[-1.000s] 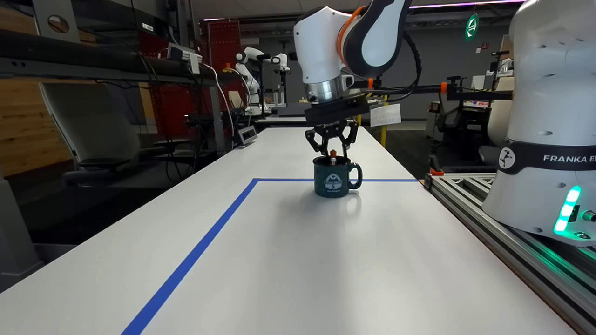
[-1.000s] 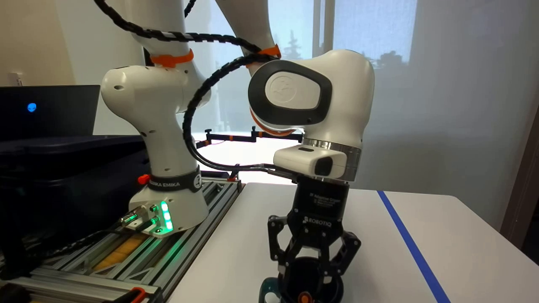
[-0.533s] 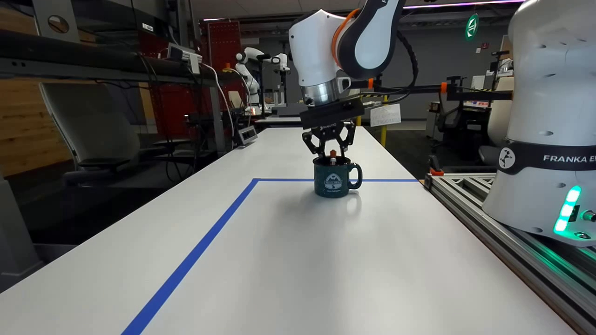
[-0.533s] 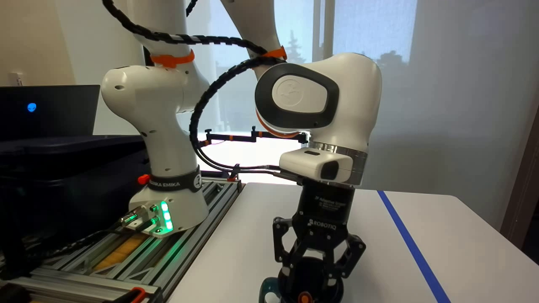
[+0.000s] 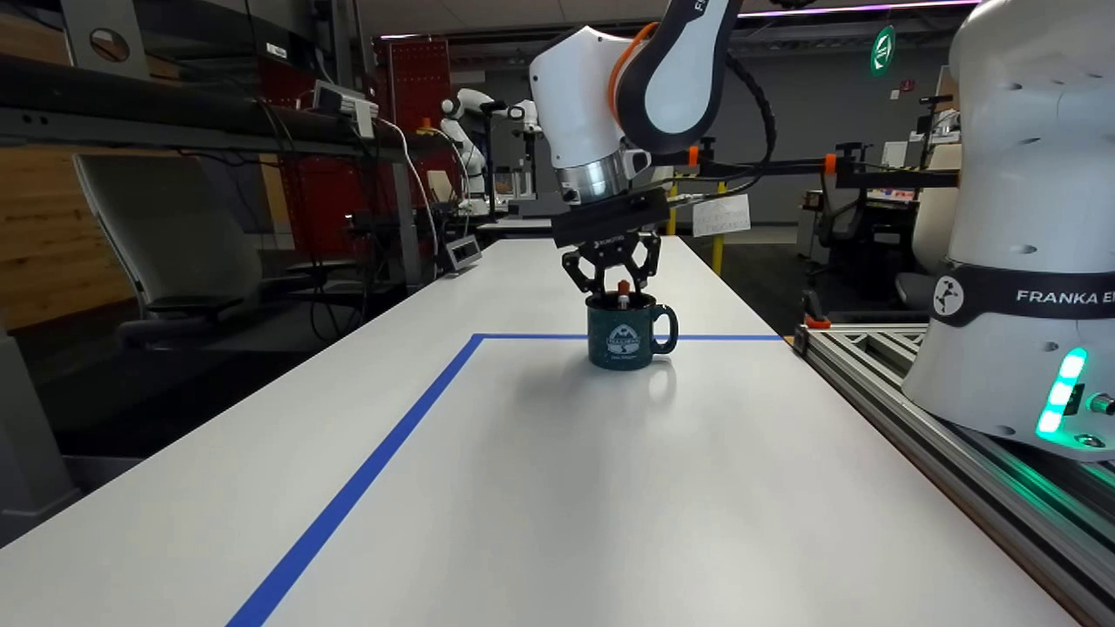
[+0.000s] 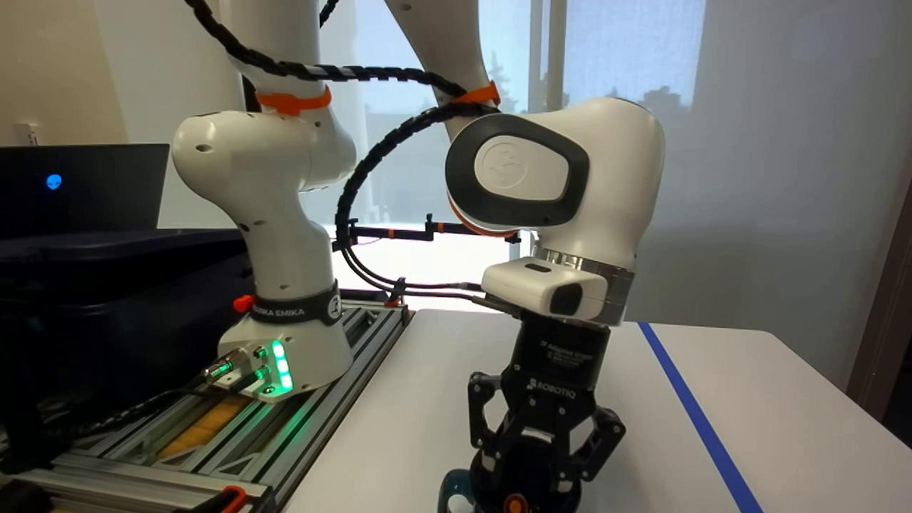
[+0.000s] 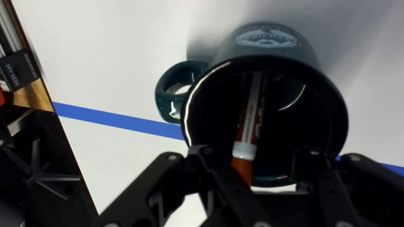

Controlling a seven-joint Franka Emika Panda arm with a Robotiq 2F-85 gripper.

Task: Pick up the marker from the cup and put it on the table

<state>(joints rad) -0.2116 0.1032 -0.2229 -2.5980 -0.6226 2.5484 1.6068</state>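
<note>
The cup, a dark teal mug with a pale logo, stands upright on the white table; its handle shows in an exterior view. The marker leans inside it, dark red with a white band and an orange end that rises above the rim. The orange end also shows in both exterior views. My gripper is open, tilted, over the cup's mouth. The fingers stand apart on either side of the marker, the left one in the wrist view closer to it. Some fingertip parts are dark against the cup.
Blue tape runs along the table and behind the cup. The metal-railed bench with the robot base borders one long edge. A small grey device stands at the opposite edge. A large black bin is beside the base.
The arm and gripper have shifted sideways, left in one exterior view and right in the other, and sunk slightly lower toward the cup. The cup and marker have not moved.
</note>
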